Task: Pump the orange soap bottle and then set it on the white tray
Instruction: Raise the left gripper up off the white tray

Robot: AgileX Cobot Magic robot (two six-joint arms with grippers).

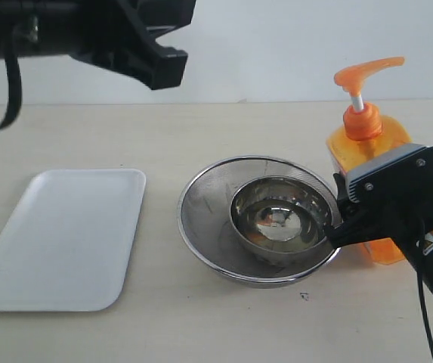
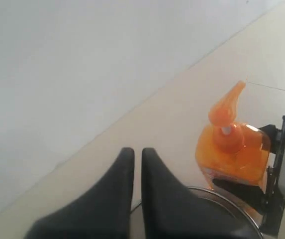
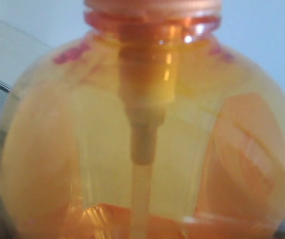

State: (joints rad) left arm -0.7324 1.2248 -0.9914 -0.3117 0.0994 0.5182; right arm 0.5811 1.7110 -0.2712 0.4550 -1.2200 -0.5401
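At the right side of the worktop, right gripper is clamped on the orange soap bottle, high on the body, jaws on either flank. Its wrist view is filled by the bottle's shoulder and dip tube. Bottle stands upright on the worktop, just beside the steel strainer, which has a steel bowl sitting in it.

Left gripper is clenched, fingers together, holding nothing. It hangs high over the left half of the scene, well apart from the pump head. Pump head is up, white stem exposed, so my read is the pump stroke is not yet done.

Doing the pump step well:
- Use the closed left fingertips as a pusher; no need to open.
- Land on the flat top of the pump head right over the stem, not out on the spout, or it will lever the bottle sideways.
- Press straight down along the stem and let the right grip take the load.
- Spout points away from the strainer, so soap will likely land on the worktop.

White tray lies flat on the far left, beyond the strainer, well apart from the bottle. Carrying it there needs a lift over the strainer rim.
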